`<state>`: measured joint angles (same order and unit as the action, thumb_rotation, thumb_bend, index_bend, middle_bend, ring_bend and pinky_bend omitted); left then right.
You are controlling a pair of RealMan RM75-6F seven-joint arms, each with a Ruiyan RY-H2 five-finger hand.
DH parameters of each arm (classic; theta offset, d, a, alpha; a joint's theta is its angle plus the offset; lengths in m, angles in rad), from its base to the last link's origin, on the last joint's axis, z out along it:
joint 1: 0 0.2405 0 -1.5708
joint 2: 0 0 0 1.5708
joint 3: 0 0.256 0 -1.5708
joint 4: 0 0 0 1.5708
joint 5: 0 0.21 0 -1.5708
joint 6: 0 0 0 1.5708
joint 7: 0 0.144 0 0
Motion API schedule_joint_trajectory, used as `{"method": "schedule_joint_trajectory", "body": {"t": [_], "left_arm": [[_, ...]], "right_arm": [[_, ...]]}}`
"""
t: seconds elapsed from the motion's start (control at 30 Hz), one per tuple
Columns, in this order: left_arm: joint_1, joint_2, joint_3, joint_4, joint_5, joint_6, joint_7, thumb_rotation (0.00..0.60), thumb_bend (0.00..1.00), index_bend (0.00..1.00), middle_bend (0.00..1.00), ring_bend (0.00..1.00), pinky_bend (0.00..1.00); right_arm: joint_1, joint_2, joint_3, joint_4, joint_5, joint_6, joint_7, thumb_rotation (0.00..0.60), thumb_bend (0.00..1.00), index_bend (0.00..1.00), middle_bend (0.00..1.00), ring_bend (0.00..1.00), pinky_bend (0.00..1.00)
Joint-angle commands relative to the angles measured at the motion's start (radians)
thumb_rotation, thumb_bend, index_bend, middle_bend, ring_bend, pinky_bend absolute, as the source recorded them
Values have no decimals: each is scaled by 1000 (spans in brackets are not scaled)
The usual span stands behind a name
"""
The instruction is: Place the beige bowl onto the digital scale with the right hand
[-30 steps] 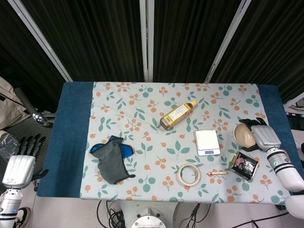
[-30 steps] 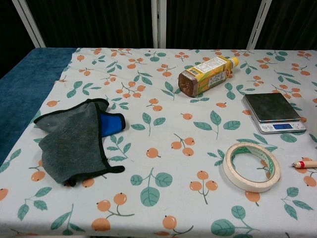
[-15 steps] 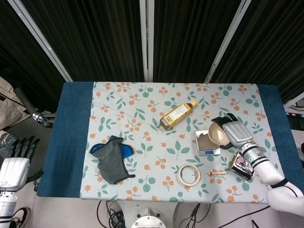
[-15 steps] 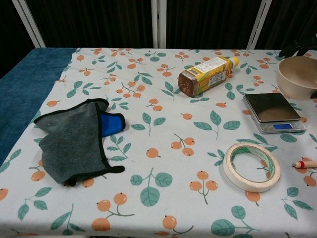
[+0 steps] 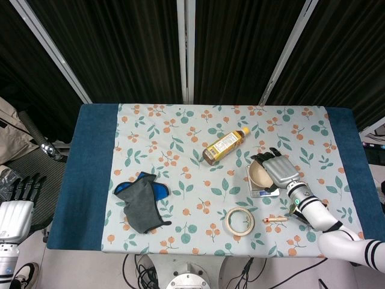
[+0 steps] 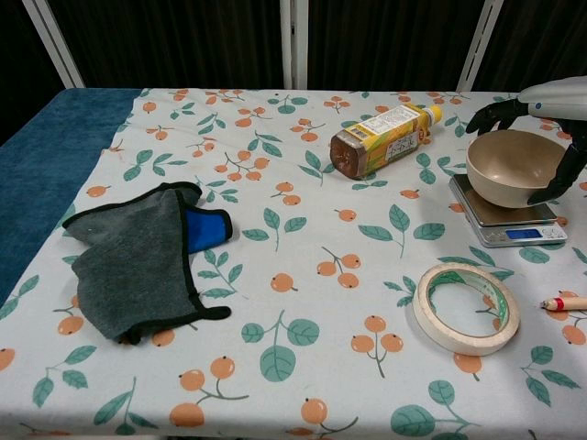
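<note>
Bench (image 5: pixel 96 180): right robot hand (image 5: pixel 280 170) near right edge, fingers wrapped round rim of beige bowl (image 6: pixel 514 168), holding it over digital scale (image 6: pixel 509 225).

Risk, judged: bowl looks off-centre; early release could tip it off platform or nudge scale.

Left robot hand (image 5: pixel 15 208) off left edge, fingers apart, empty.

Chest view shows bowl base at platform, contact unclear; head view hides it, but shows left hand.
</note>
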<state>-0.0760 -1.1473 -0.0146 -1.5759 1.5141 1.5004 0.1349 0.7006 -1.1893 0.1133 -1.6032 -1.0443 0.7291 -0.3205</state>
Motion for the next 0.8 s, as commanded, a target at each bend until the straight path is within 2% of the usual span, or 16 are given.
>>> {"method": "schedule_joint_trajectory", "body": {"t": [0.03, 0.1, 0.17, 0.27, 0.6, 0.73, 0.77, 0.8], "left_arm": [[1, -1, -1, 4, 1, 1, -3, 600, 68, 15, 0, 0, 0], [0, -3, -2, 7, 0, 0, -7, 600, 68, 15, 0, 0, 0], [0, -5, -2, 11, -1, -1, -10, 600, 68, 15, 0, 0, 0], [-1, -7, -2, 16, -1, -4, -12, 600, 68, 15, 0, 0, 0], [3, -3, -2, 14, 2, 1, -13, 600, 68, 15, 0, 0, 0], [5, -1, -3, 12, -1, 5, -13, 600, 68, 15, 0, 0, 0], [6, 0, -4, 12, -2, 4, -13, 600, 68, 15, 0, 0, 0], [6, 0, -4, 12, -4, 4, -14, 600, 68, 15, 0, 0, 0]], "right_arm": [[7, -3, -9, -2, 15, -1, -5, 600, 85, 93, 196, 114, 0], [13, -1, -15, -4, 24, -9, -6, 600, 87, 44, 163, 75, 0], [18, 0, -19, -6, 32, -16, -5, 600, 66, 3, 90, 19, 0], [22, 2, -23, -8, 36, -17, 2, 600, 30, 0, 12, 0, 0], [7, 46, -29, -51, 8, 26, 38, 600, 1, 0, 0, 0, 0], [-54, 121, -50, -123, -46, 123, 46, 600, 1, 0, 0, 0, 0], [-81, 136, -55, -139, -77, 172, 53, 600, 1, 0, 0, 0, 0], [-132, 141, -59, -148, -142, 272, 81, 600, 0, 0, 0, 0, 0]]}}
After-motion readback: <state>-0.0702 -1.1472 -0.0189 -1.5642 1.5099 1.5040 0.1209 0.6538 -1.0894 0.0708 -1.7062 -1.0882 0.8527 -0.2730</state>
